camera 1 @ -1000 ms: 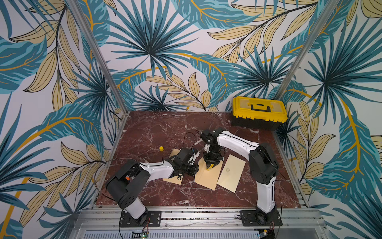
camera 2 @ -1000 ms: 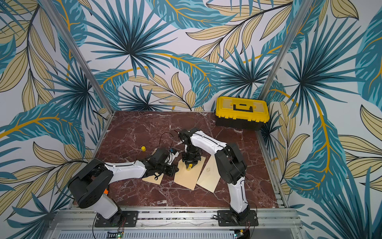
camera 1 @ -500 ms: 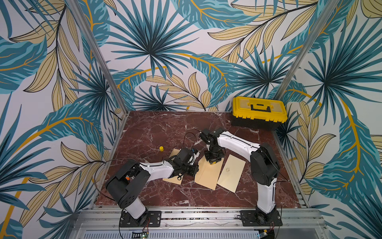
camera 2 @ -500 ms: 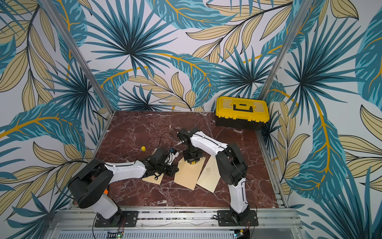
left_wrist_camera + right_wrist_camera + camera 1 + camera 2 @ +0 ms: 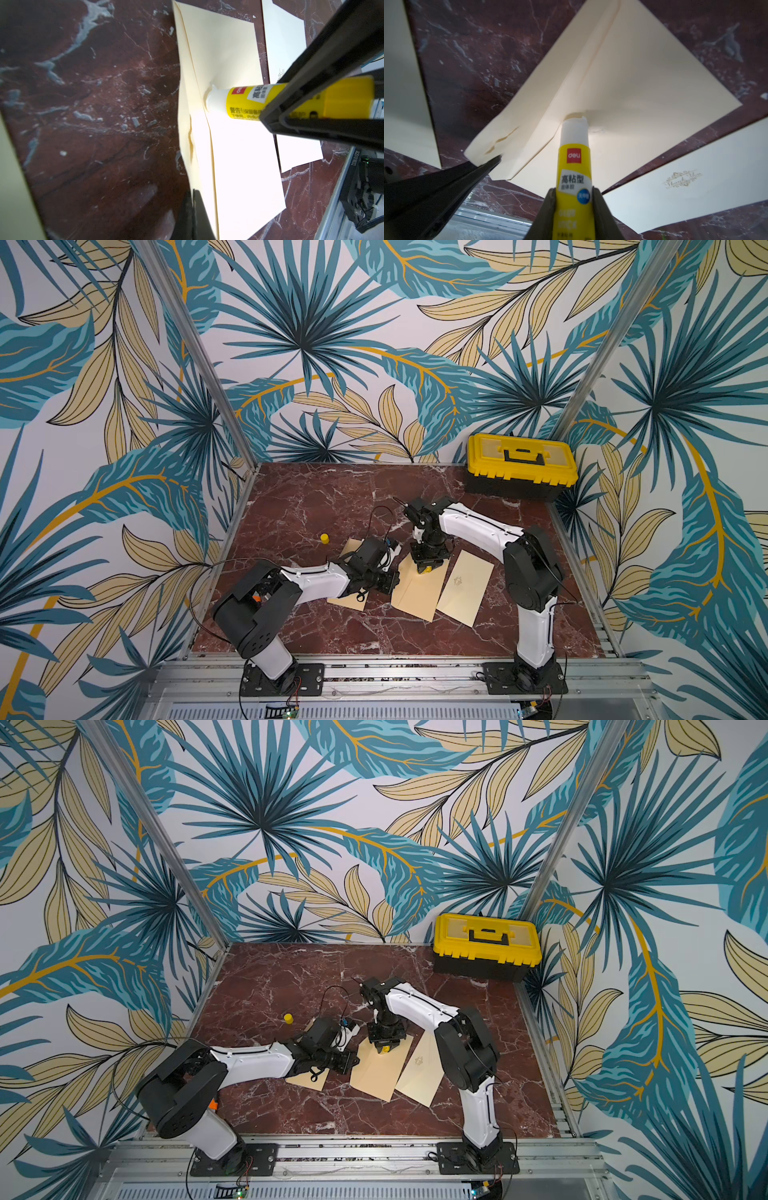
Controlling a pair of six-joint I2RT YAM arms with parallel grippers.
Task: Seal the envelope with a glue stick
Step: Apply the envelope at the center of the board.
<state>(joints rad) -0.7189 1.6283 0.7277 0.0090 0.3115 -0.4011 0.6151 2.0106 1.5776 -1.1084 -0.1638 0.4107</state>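
Right gripper [image 5: 573,190] slid along level, clamping glue stick [image 5: 574,162] onto envelope [image 5: 643,83], left gripper [image 5: 494,162] pinching its corner

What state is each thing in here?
glue stick: uncapped, tip pressed on envelope.
right pincer: shut on glue stick.
left pincer: shut on envelope flap corner.
envelope: flap unsealed, corner lifted.
cap: off, standing on table.
toolbox: lid shut.
card: flat, print up.

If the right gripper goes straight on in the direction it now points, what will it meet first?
The right gripper holds the glue stick, whose tip appears to touch the middle envelope beside its flap fold. Going on would probably press the stick into that envelope.
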